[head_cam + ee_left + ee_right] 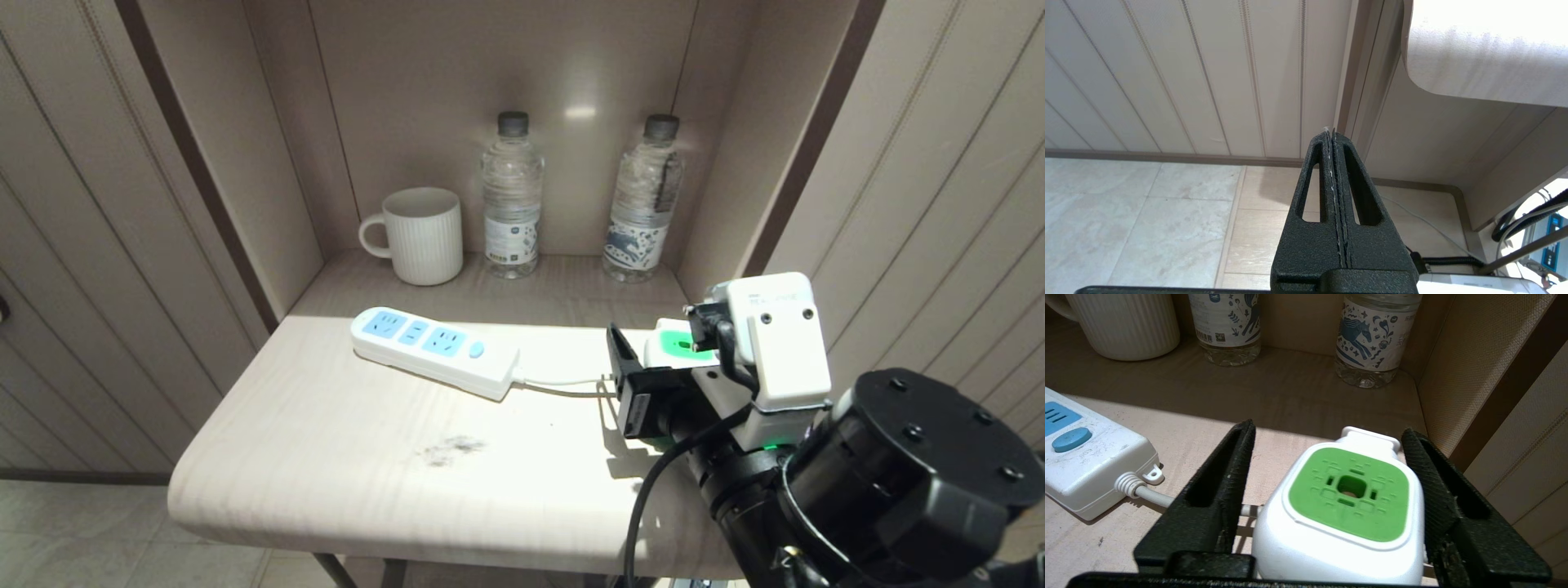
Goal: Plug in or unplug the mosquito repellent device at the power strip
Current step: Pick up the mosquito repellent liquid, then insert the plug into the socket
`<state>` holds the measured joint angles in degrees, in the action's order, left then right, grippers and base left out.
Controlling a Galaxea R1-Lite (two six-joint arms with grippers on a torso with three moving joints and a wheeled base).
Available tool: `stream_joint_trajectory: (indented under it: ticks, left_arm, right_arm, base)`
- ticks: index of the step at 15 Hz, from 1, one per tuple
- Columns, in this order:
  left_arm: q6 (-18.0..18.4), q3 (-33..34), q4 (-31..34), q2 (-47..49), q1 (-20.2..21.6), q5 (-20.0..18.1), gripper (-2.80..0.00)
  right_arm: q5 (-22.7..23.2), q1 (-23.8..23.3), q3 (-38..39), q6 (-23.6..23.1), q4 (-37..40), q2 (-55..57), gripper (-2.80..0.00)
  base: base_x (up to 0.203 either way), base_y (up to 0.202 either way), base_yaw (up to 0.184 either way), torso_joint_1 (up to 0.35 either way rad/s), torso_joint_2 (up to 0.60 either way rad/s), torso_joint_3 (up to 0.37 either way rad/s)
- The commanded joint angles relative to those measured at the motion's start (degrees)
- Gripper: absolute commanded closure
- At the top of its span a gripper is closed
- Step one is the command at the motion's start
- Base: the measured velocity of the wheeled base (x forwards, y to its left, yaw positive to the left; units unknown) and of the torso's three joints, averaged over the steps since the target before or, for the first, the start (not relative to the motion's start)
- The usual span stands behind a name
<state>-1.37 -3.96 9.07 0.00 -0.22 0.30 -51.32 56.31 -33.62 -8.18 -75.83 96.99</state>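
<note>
We have our right gripper (1327, 465) at the table's (326, 457) right edge, its fingers (1216, 490) spread either side of the mosquito repellent device (1347, 506). One finger lies against its right side; a gap shows on the left, so it is not gripped yet. The power strip (437, 351) lies to its left, its sockets empty. Our left gripper (1333, 139) hangs pressed together beside the table, holding nothing.
</note>
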Motion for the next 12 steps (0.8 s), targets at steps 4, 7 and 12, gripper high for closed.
stream_joint_trajectory:
  ticks: [4,7,12]
  left_arm:
    - [-0.01,0.01,0.07,0.08,0.04,0.05,0.00]
    - [-0.04,0.01,0.07,0.08,-0.04,0.05,0.00]
    - [-0.04,0.01,0.07,0.08,-0.04,0.00,0.00]
  right_arm:
    - [-0.27,0.05,0.46,-0.08,-0.64,-0.04,0.00]
    - [-0.27,0.03,0.57,-0.25,-0.55,-0.31,0.00]
    - [-0.17,0.18,-5.74,-6.09,2.47,-6.63,0.00]
  base:
    - [0.000,0.000,0.000,0.000,0.00,0.000]
    - [0.000,0.000,0.000,0.000,0.00,0.000]
    - [0.000,0.000,0.000,0.000,0.00,0.000]
